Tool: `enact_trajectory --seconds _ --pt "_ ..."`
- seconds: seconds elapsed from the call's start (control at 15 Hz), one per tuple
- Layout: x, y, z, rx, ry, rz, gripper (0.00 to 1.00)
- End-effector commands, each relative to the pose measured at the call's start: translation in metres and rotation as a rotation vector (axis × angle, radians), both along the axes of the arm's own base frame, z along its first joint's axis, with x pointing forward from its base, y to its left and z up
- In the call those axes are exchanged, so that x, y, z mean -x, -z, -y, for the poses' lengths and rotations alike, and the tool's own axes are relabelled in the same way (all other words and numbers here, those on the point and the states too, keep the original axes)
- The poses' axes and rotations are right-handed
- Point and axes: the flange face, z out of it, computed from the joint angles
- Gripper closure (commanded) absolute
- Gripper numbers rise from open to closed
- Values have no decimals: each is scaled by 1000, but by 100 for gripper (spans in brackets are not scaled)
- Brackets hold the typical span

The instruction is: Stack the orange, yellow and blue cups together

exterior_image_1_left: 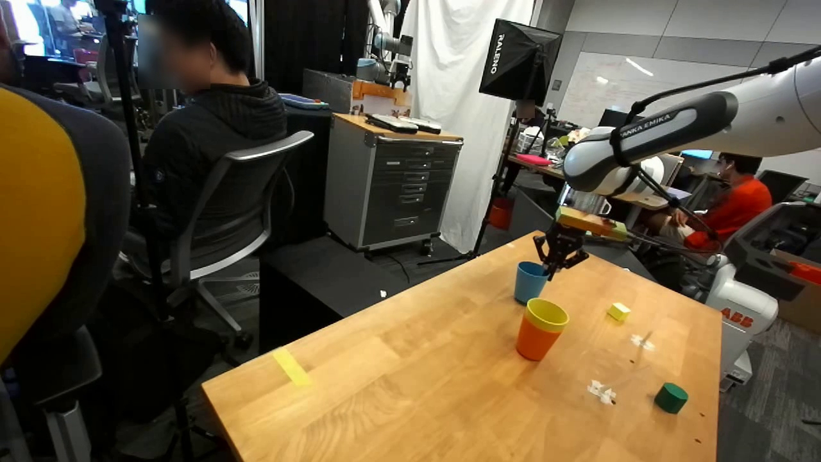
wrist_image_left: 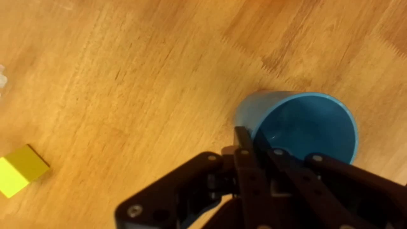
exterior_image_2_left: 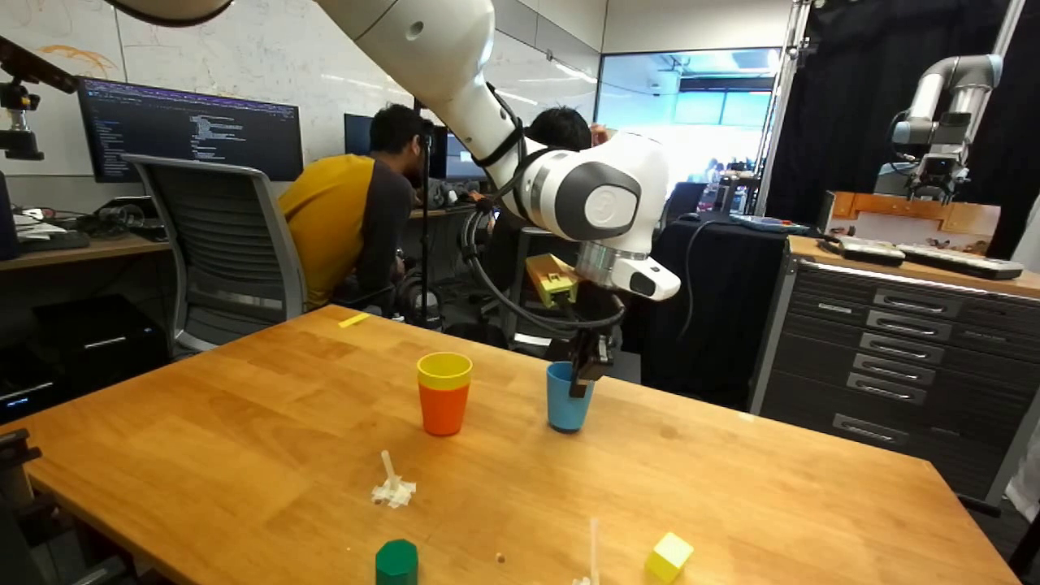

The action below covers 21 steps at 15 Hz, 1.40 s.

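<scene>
Here the tool (wrist_image_left: 252,139) pinches one edge of the plain, tapered blue cup (wrist_image_left: 310,127).

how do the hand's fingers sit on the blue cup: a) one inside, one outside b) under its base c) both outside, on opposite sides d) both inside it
a: in the wrist view one of the fingers lies outside the blue cup and the other reaches inside it.
</scene>
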Motion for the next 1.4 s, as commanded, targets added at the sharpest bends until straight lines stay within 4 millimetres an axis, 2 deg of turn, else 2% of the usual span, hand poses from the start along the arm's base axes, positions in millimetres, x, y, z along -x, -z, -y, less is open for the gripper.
enact_trajectory --seconds 0.0,0.27,0.67,1.07,1.33 --pt "12 -34 0 12 -46 12 95" --pt "29 -65 -19 65 -146 55 95" --pt "56 -112 -64 184 -332 139 95" --pt "108 -148 -109 223 -501 187 95" --pt "153 -174 -121 202 -550 221 95"
